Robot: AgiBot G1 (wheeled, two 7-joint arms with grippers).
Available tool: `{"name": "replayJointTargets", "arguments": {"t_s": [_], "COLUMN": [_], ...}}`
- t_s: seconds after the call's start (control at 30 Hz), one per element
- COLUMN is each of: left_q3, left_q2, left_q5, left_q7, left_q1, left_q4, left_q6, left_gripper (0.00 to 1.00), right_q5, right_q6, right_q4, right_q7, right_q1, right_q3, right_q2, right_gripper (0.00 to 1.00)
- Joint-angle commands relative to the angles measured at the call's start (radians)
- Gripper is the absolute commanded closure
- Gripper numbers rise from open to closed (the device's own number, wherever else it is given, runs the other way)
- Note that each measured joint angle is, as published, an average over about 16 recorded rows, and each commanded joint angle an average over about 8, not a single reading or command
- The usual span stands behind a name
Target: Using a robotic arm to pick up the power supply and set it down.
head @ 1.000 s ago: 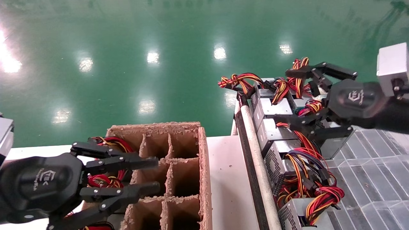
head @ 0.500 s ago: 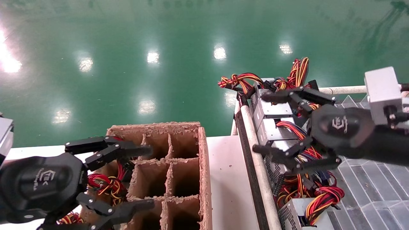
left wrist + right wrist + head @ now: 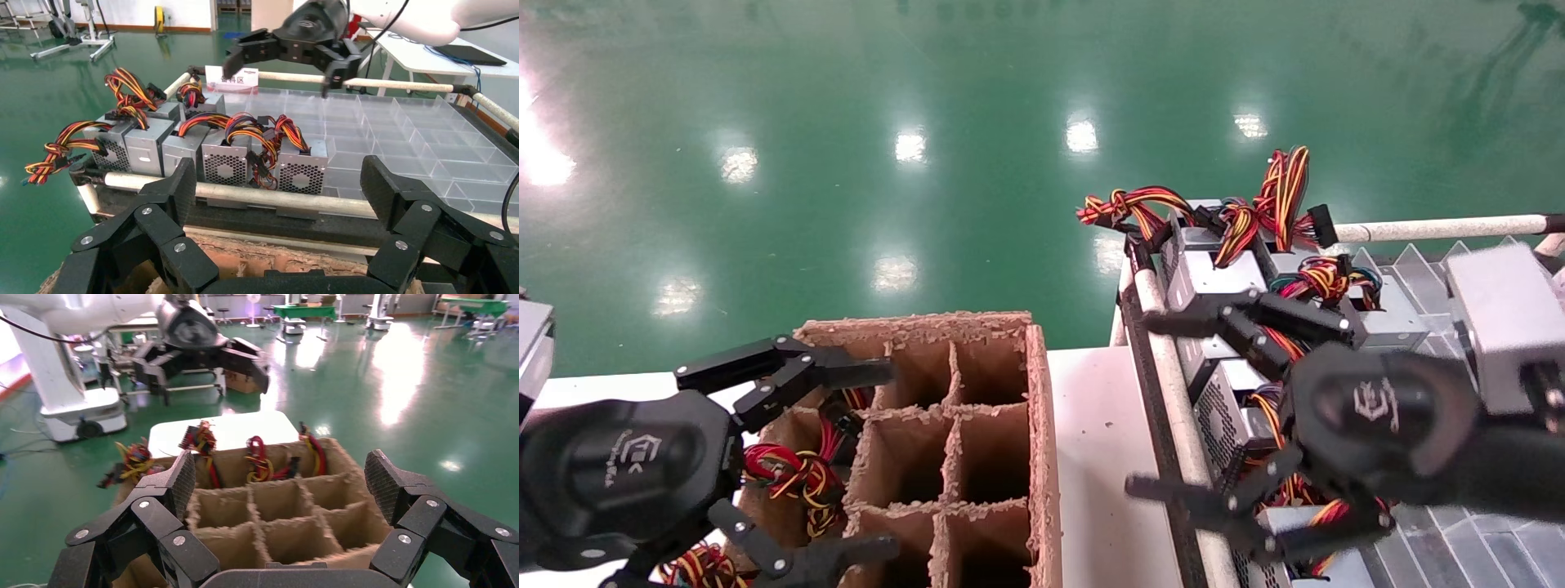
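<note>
Several grey power supplies (image 3: 1214,282) with red, yellow and black wire bundles stand in a row along the left edge of the tray on the right; the left wrist view shows their vent grilles (image 3: 223,162). My right gripper (image 3: 1140,406) hangs open and empty above the near end of that row, its fingers pointing left over the rail. It also shows far off in the left wrist view (image 3: 278,76). My left gripper (image 3: 892,457) is wide open and empty over the left cells of the cardboard divider box (image 3: 1038,408), where wire bundles (image 3: 789,474) stick out.
A white pipe rail (image 3: 1173,384) borders the clear plastic compartment tray (image 3: 1483,531). The box stands on a white table (image 3: 1091,457); its middle and right cells (image 3: 275,502) hold nothing visible. Green floor lies beyond.
My right gripper came from the far end of the row toward the near end and left, staying open. My left gripper spread from nearly shut to wide open.
</note>
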Motion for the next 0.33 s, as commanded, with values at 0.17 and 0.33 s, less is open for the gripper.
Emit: {"name": "replayJointTargets", "arguments": {"t_s": [0.17, 0.33], "left_q3": [0.000, 0.000], "left_q2": [0.000, 0.000], "left_q5": [0.000, 0.000], "left_q7": [0.000, 0.000], "left_q1": [0.000, 0.000], "left_q4": [0.000, 0.000], "left_q6": [0.000, 0.000], "left_gripper": [0.00, 0.00], "right_q5": [-0.004, -0.005], "right_q6": [0.005, 0.006], "right_q4": [0.096, 0.137], "right_q7": [0.067, 0.091], "right_q1": [-0.083, -0.117], "right_q3": [0.077, 0.109], "right_q2": [0.002, 0.003], "right_gripper": [0.00, 0.00]}}
